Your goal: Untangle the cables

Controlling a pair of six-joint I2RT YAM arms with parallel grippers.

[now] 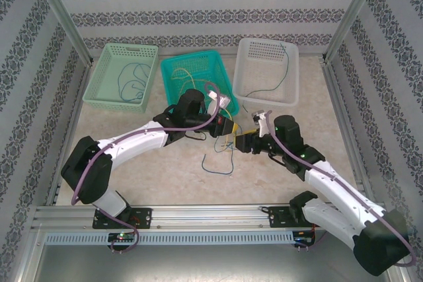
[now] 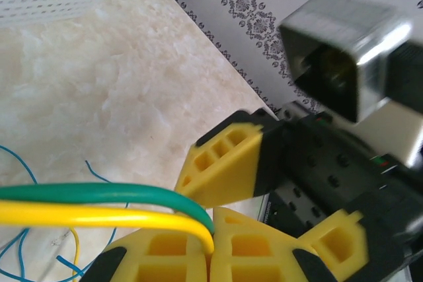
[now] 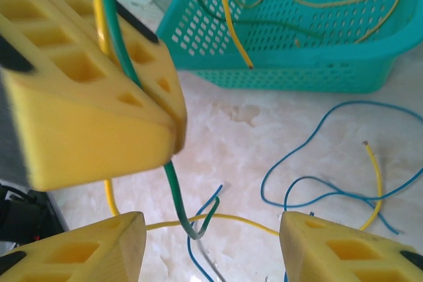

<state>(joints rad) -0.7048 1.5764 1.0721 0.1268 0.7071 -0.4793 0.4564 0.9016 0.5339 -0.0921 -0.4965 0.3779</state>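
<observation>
Cut off at the left edge of the left wrist view: green cable (image 2: 99,194) and yellow cable (image 2: 99,214), both pinched between the shut left jaws. Blurred beyond: a grey block (image 2: 344,51). Cropped in the right wrist view: teal basket (image 3: 297,64), blue cable (image 3: 317,137). Too small to sort from above: cables (image 1: 228,142) between the arms.

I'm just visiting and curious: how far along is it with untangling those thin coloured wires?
Partly done: the light green plastic basket and the white basket each hold a wire. In hand: the left gripper is shut on a green and yellow wire pair, with the open right gripper beside it. Left: blue wires loose on the table, and more in the teal basket.
</observation>
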